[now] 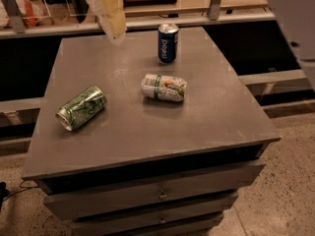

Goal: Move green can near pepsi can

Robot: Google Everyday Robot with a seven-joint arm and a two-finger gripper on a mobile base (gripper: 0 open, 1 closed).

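Observation:
The green can (81, 107) lies on its side near the left edge of the grey table (128, 127), its silver end toward the front left. The pepsi can (168, 43) stands upright at the back middle of the table. The gripper (111, 14) hangs blurred at the top of the view, above the table's back left part, left of the pepsi can and well behind the green can. It holds nothing that I can see.
A whitish can (164, 87) with a green band and peach picture lies on its side in the middle of the table, between the other two cans. Drawers (157, 194) sit under the tabletop. A shelf rail (197, 19) runs behind. A grey robot part (295, 23) is at the top right.

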